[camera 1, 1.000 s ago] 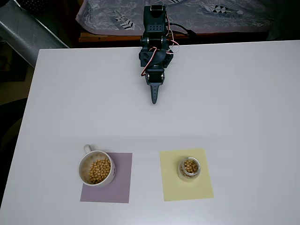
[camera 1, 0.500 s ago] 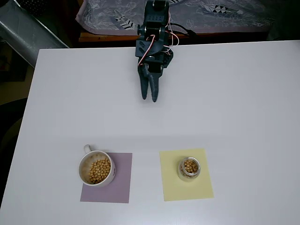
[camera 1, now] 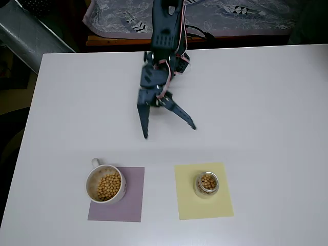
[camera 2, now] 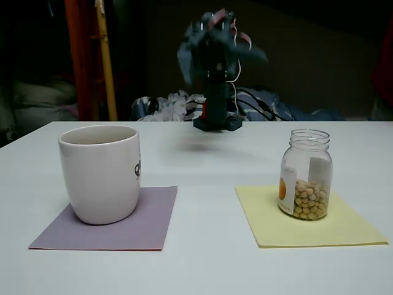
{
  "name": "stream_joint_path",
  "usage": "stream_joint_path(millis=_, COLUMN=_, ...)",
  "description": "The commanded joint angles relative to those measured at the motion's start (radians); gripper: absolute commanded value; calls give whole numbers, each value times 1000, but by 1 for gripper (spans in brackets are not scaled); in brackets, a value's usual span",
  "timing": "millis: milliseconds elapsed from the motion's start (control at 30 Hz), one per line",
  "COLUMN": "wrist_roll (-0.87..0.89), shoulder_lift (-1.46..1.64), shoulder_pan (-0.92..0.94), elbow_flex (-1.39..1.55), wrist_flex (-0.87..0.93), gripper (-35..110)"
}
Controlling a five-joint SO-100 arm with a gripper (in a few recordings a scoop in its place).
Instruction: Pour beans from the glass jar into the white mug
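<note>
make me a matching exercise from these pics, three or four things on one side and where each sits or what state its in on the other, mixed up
Things:
1. white mug
2. glass jar
3. gripper
4. beans

Place or state:
a. on the yellow mat
b. open, above the bare table
c. in both the mug and the jar
d. on the purple mat

Pairs: 1-d, 2-a, 3-b, 4-c

White mug [camera 2: 100, 173] on purple mat [camera 2: 110, 220] at left; glass jar [camera 2: 306, 174] w/ beans [camera 2: 307, 200] on yellow mat [camera 2: 310, 224] at right. Arm [camera 2: 215, 67] blurred behind, above table [camera 2: 202, 270].
</note>
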Motion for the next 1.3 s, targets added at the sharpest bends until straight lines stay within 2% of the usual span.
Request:
stream_joint_path(millis=0, wrist_roll=-169, shoulder_lift=-229, shoulder_pan=-40, elbow_flex=34, wrist_flex=-410, gripper=71)
stream_joint_path(millis=67, wrist_roll=-212, shoulder_lift=-400, shoulder_pan=-77, elbow_flex=20, wrist_flex=-595, gripper=71)
stream_joint_path(millis=200, wrist_roll=-232, shoulder_lift=-721, shoulder_pan=-138, elbow_flex=-98, wrist_flex=-853, gripper=70)
stream_joint_path(millis=367, wrist_roll=-236, shoulder_lift=-1035, shoulder_pan=-184, elbow_flex=-324, wrist_flex=-1003, gripper=66)
stream_joint_path(millis=600, wrist_roll=-216, shoulder_lift=-1290, shoulder_pan=-202, elbow_flex=-568, wrist_flex=-1025, gripper=64)
stream_joint_path(millis=833, wrist_roll=-195, shoulder_lift=-1413, shoulder_pan=-215, elbow_flex=-719, wrist_flex=-1023, gripper=62)
stream_joint_path(millis=1267, wrist_roll=-146, shoulder_lift=-1379, shoulder_pan=-313, elbow_flex=-709, wrist_flex=-1020, gripper=24)
